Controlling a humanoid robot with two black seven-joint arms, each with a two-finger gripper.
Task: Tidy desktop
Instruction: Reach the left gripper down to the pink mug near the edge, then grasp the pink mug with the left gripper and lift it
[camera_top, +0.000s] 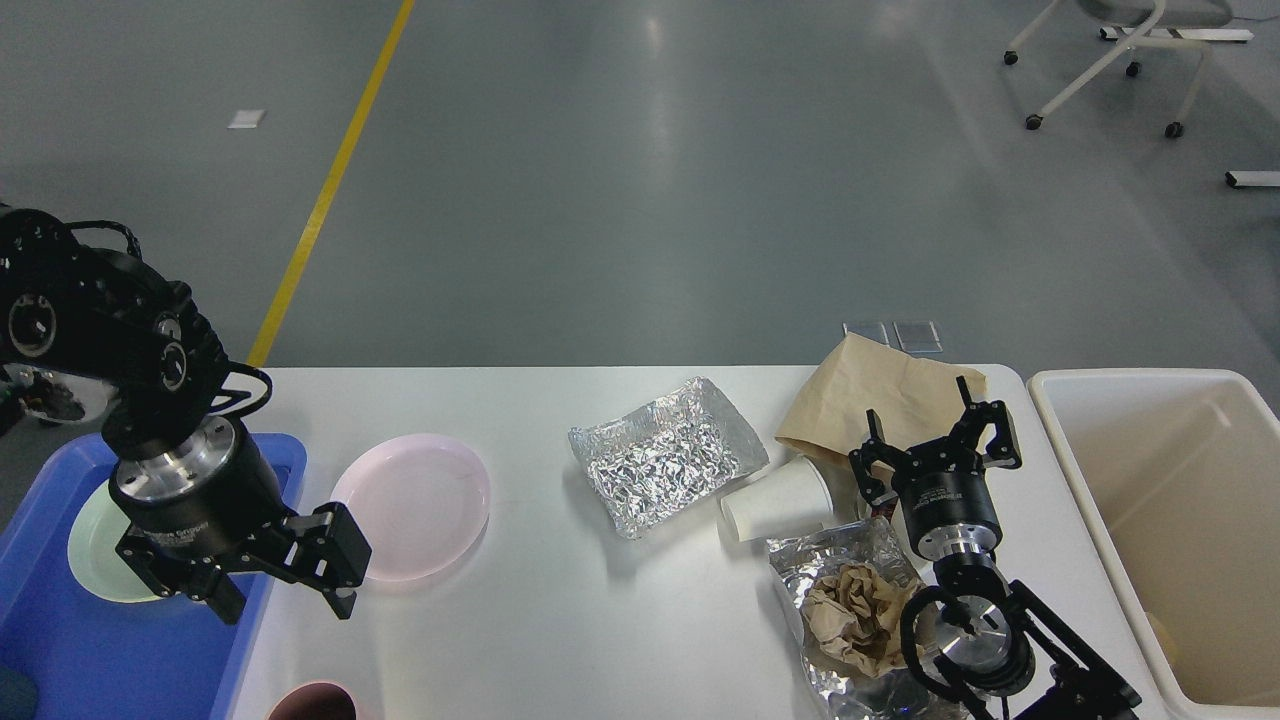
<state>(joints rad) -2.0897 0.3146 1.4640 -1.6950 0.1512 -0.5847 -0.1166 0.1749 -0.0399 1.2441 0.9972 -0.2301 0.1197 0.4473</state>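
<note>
The large, smooth white rectangular desktop (560, 620) spans the lower half of the head view, with both arms above it. The left pincer (285, 590) hangs at the desktop's left edge, its two black fingers spread apart and empty; directly behind and left of it lies a blue plastic tray (60, 640) holding one pale green round plate (95, 550), partly hidden by the arm, and just to its right rests one pale pink round plate (415, 505). Below that pincer, at the frame's lower edge, shows the rim of one dark pink cup (315, 700). The right pincer (935, 435) stands with its fingers parted and holding nothing, over one tan paper bag (880, 385). Just left of it lies one white paper cup (778, 500) on its side, and further left one crumpled silver foil sheet (665, 455). Below it, a second foil sheet (830, 560) carries one crumpled wad of brown paper (850, 615), partly covered by the arm. Right of this pincer, beside the desktop, stands one cream-coloured rectangular bin (1160, 520).
</note>
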